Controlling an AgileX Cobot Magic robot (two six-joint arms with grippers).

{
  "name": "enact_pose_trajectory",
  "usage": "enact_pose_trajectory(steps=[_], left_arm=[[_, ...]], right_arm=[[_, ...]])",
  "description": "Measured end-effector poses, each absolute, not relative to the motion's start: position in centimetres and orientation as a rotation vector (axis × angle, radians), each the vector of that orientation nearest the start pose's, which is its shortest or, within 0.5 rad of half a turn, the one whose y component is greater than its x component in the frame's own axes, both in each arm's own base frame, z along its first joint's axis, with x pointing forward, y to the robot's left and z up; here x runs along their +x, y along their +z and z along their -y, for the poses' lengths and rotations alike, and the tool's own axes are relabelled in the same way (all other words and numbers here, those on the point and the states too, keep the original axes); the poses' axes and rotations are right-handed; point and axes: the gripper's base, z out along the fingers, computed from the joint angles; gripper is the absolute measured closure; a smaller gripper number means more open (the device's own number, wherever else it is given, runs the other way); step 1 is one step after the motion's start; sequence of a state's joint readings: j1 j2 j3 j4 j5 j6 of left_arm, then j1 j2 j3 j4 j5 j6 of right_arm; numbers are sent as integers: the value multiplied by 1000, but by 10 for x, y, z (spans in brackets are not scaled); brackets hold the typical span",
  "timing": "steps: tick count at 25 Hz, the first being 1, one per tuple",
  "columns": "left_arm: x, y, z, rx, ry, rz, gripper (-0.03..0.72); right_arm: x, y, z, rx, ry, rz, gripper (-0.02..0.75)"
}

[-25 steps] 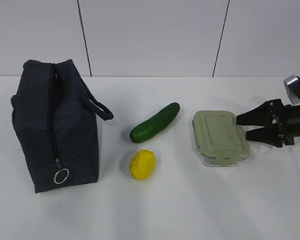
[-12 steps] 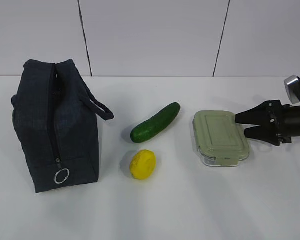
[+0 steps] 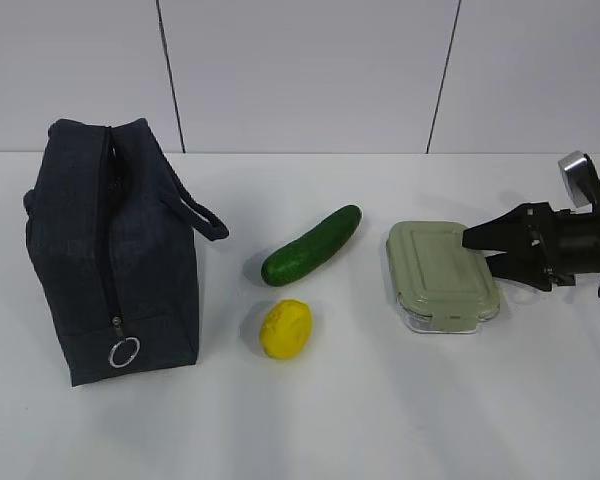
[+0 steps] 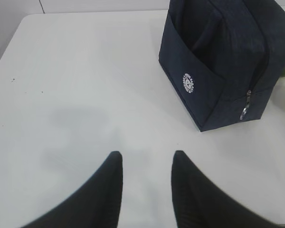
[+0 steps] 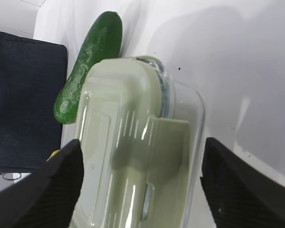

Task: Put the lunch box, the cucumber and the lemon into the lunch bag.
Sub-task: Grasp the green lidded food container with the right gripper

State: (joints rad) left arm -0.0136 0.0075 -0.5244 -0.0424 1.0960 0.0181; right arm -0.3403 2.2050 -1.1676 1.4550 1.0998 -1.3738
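Note:
The lunch box (image 3: pixel 442 275), clear glass under a sage-green lid, lies flat on the right of the table. My right gripper (image 3: pixel 477 250) is open at its right end. In the right wrist view the two fingers straddle the lunch box (image 5: pixel 133 142) without clamping it. The cucumber (image 3: pixel 310 245) lies left of the box, and the lemon (image 3: pixel 285 328) sits in front of the cucumber. The navy lunch bag (image 3: pixel 110 250) stands at the left, its ring pull (image 3: pixel 123 352) low on the near end. My left gripper (image 4: pixel 147 156) hovers open and empty over bare table, short of the lunch bag (image 4: pixel 223 61).
The white table (image 3: pixel 380 420) meets a pale panelled wall (image 3: pixel 310 70) behind. The bag's loop handle (image 3: pixel 202 218) sticks out toward the cucumber. The table's left edge (image 4: pixel 9 38) shows in the left wrist view.
My right gripper has slid a little to the left, so its fingertips now reach over the lunch box's right end. Nothing else has moved.

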Motion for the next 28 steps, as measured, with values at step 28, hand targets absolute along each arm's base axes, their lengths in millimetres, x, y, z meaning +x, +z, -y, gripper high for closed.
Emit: enact_pose_trajectory(steps=[28], left_arm=[[-8,281,3,36,-48,-2062,448]], right_arm=[[388,89,36,21,1188,-2327,156]])
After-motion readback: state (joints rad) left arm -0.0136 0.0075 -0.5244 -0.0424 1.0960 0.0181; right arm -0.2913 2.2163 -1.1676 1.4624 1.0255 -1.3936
